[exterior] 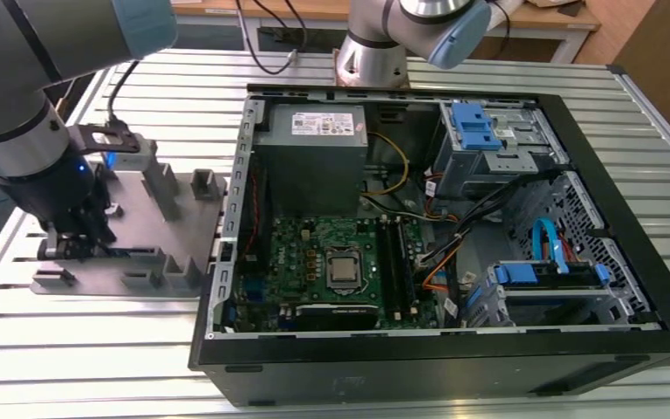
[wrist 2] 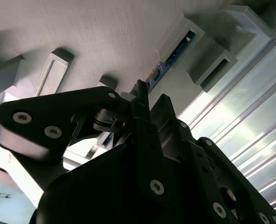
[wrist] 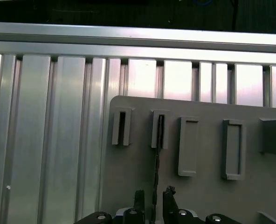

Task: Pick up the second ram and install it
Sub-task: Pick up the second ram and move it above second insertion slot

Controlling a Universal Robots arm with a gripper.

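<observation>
Close beside one edge of the grey holder (wrist: 208, 196), the second ram (wrist: 157, 163) stands edgewise in slots. The gripper (wrist: 154, 198) straddles it, jaws narrowly parted, seemingly not yet clamping.

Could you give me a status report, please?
Gripper open, fingers straddling ram. Ram on edge in holder slot, not lifted. No obstruction seen.
</observation>
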